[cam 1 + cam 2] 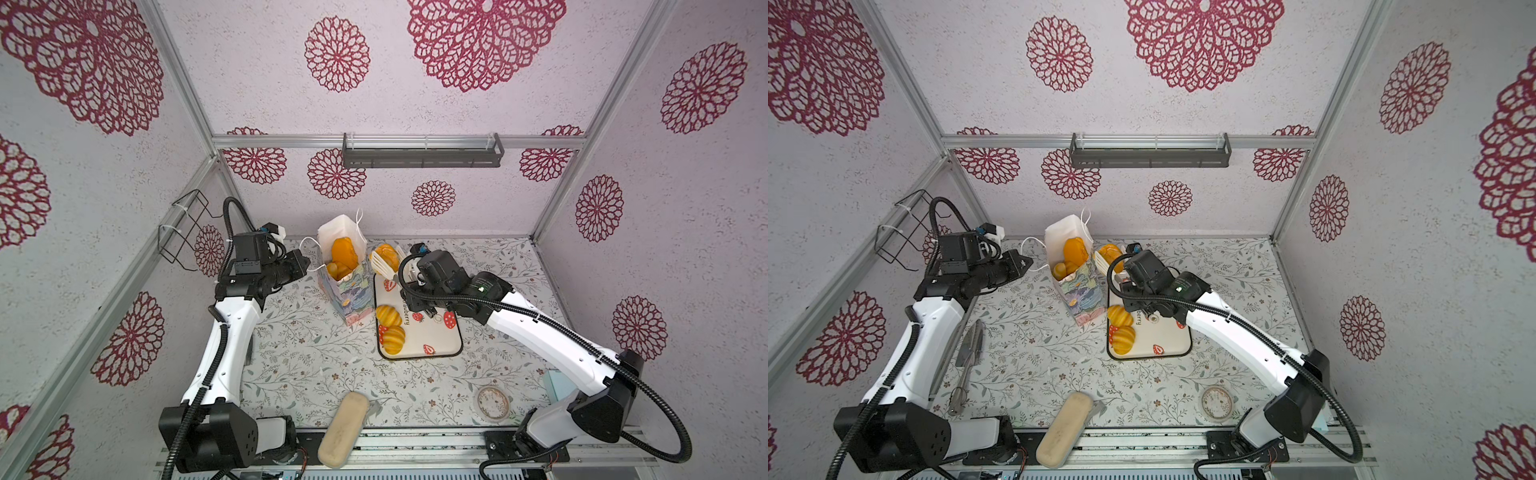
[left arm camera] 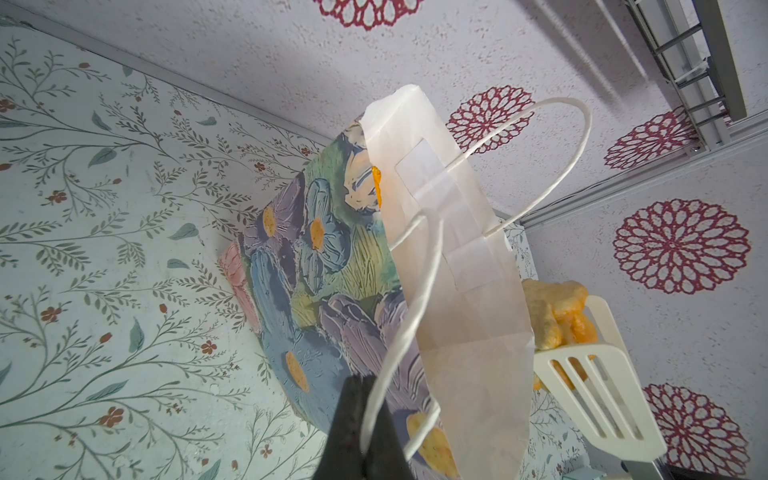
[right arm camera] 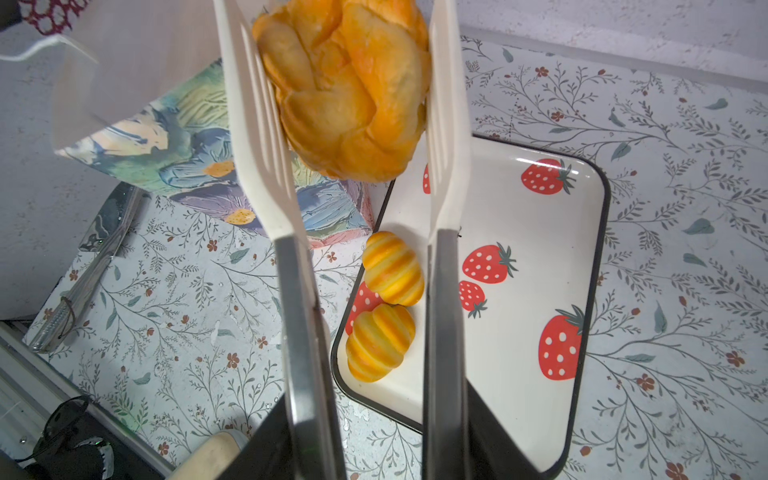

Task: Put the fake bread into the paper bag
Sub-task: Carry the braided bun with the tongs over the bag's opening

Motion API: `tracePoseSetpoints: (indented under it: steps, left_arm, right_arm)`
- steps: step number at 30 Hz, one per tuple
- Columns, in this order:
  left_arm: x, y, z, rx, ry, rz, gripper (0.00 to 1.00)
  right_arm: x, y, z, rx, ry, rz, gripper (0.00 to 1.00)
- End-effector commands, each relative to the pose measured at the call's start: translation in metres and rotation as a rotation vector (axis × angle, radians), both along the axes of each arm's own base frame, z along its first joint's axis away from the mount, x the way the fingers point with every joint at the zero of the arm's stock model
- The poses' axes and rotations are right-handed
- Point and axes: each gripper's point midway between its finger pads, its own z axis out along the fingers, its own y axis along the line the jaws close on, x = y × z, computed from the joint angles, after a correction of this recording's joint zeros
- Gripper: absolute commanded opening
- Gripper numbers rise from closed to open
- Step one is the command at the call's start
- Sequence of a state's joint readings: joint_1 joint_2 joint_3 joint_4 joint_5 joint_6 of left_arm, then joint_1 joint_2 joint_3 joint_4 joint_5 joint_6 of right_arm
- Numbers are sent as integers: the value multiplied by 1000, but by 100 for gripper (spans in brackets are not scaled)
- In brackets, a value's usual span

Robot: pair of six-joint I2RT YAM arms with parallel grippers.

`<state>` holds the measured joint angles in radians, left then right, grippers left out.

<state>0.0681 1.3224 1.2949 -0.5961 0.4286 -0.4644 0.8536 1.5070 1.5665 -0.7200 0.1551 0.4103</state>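
Tongs (image 3: 301,332) fill the right wrist view. My right jaws are clamped on their grey handles, and the white blades squeeze a braided bun (image 3: 349,95), held clear of the desk (image 1: 316,365). In both top views that bun hangs just beside the right rim of the paper bag (image 1: 349,291), not over the mouth yet. My left jaws are together, pinching the bag's near cord handle (image 2: 419,299), as far as the left wrist view shows.

The bag stands on the desk. Inside are a tall orange loaf (image 1: 344,251) and some round buns (image 1: 337,270). Two striped rolls (image 3: 392,268) lie touching each other on the strawberry tray (image 3: 552,257), next to the bag's base. The pale beige block (image 1: 343,428) at the front edge isn't bread, ignore it.

Step in hand, my read: carry and drop.
- Shift the bun left until it's centred over the free part of the mouth, beside the loaf.
- Turn the blades along the mouth's long side. It's narrow and the blades look nearly as wide.
- On the left, hold light tension on the cord so the wall is pulled open. No yank, the bag looks light and could tip.
- Lower until the bun is under the rim, then ease the handles apart just enough.
- Lift straight out, clear of the far handle (image 1: 358,220).
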Motion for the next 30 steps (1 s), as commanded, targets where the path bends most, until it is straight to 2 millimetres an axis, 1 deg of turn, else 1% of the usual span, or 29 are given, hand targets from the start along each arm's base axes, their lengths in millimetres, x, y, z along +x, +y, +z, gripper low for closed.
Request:
tracePoseSetpoints:
  steps: [1,9,17,30]
  left_arm:
    - [0,0,3,3,-15,2,0]
    - [0,0,3,1,-15,2,0]
    - [0,0,3,1,-15,1,0]
    - [0,1,3,5,-16,3,0]
  right_arm:
    - [10,0,32,42,-84,-12,51]
    - [13,7,48,75,-105,4,51]
    - [15,21,61,100,-112,41,51]
    - [17,56,84,139,-145,119,51]
